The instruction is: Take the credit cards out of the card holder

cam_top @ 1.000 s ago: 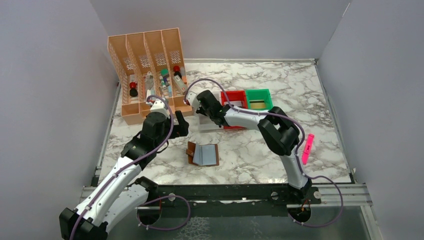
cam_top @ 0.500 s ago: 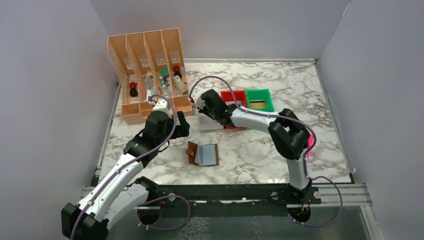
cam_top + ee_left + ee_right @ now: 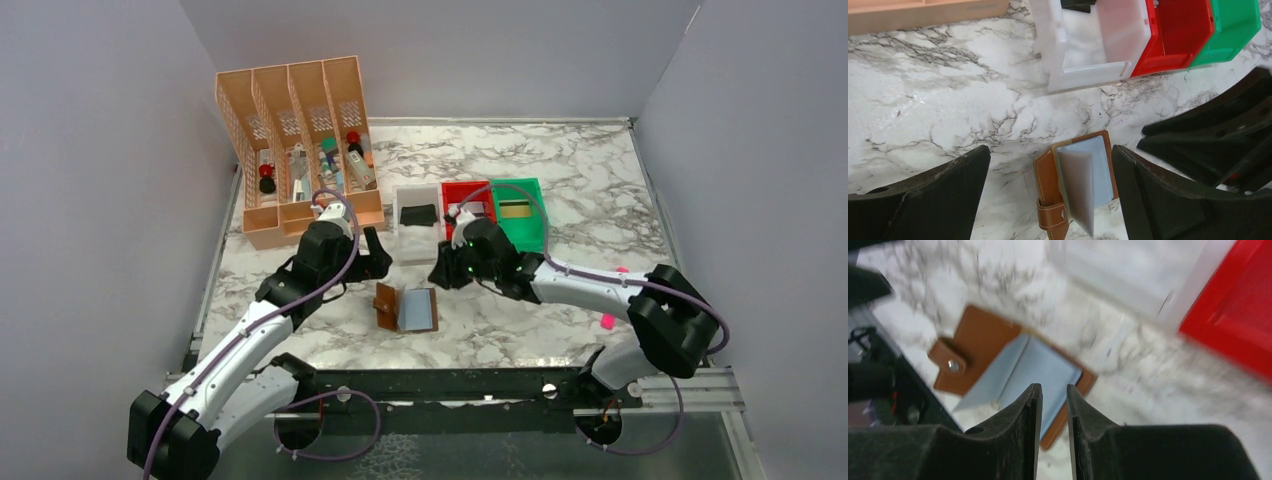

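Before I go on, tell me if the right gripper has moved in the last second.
Yes. The right gripper pulled back from over the white bin toward the near edge and is now beside the card holder.

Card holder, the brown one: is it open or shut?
Open. The card holder has its cover folded back, its grey-blue sleeves show, and its snap strap is undone.

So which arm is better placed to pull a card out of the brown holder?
Right, probably. The right gripper has its jaws narrowly parted and empty, pointing straight at the clear sleeves of the card holder. The left gripper hangs wide open, up near the holder, so it looks better suited to steadying it.
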You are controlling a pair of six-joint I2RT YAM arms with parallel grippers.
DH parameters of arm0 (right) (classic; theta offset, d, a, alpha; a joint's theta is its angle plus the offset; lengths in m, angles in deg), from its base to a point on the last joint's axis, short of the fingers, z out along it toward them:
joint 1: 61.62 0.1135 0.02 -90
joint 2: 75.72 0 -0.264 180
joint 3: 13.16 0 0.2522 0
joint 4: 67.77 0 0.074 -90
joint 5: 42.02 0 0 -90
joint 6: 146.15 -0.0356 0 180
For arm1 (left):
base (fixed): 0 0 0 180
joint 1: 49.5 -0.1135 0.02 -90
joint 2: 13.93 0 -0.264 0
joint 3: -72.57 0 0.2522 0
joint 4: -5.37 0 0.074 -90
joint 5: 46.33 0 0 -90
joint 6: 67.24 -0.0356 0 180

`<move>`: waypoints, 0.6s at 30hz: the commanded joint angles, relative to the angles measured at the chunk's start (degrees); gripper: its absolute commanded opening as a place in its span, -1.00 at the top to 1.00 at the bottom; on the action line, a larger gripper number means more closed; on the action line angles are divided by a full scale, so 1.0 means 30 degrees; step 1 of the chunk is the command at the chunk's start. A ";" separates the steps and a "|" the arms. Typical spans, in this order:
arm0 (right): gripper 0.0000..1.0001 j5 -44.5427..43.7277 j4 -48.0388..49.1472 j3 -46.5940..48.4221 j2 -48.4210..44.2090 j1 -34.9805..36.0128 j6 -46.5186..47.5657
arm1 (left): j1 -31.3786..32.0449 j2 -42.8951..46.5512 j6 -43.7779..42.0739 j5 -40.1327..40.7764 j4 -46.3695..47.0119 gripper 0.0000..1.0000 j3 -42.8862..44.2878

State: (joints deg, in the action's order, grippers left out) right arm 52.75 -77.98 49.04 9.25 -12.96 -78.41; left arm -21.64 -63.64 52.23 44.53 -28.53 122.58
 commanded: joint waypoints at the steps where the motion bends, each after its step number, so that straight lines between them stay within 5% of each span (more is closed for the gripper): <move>1: 0.42 0.5979 0.3644 -0.2752 0.0513 0.0068 -0.5738 | -0.0003 -0.0223 0.1344 -0.1372 0.0513 -0.85 -0.0938; 6: 0.37 0.7914 0.5022 -0.3286 0.1805 0.0097 -0.7057 | -0.0026 -0.0359 0.2178 -0.1881 0.0629 -0.80 -0.1920; 18: 0.29 0.4931 0.2080 -0.2803 0.2910 0.0097 -0.6703 | -0.0023 -0.1880 0.2573 -0.3034 0.1425 0.06 -0.2967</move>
State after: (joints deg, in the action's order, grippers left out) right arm 70.59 -68.75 39.12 16.48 -12.91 -98.26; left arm -21.64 -67.27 59.71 38.50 -26.54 114.23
